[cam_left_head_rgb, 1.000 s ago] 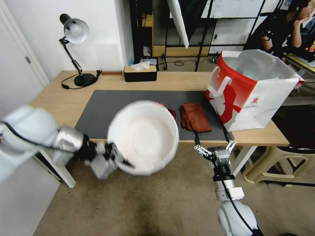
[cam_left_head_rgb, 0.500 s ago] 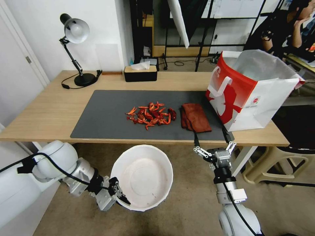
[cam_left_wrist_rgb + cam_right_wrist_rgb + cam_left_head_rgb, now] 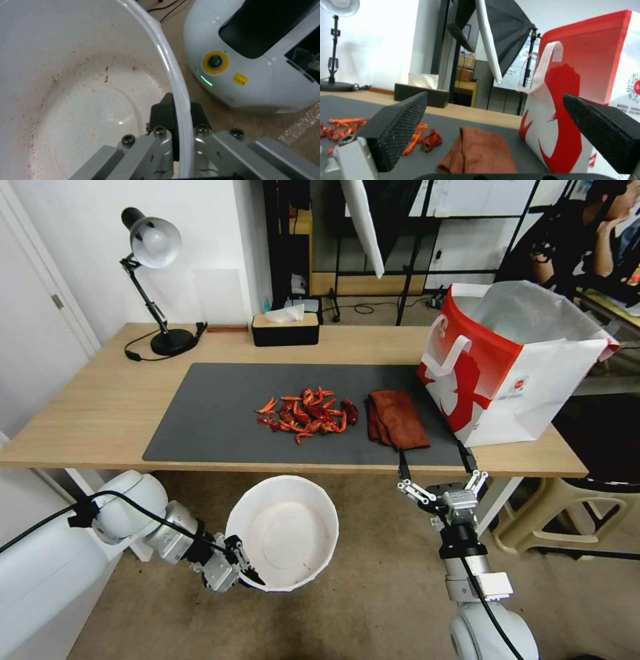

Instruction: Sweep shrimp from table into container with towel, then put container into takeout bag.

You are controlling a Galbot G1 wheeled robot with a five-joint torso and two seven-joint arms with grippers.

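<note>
Right gripper (image 3: 443,478) wide open, empty; towel (image 3: 398,419) just ahead, nearer than to left gripper (image 3: 177,117) clamping container (image 3: 283,531) rim.

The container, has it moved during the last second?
Yes. The container, gripped by the left tool, dropped from over the shrimp to below the table edge.
</note>
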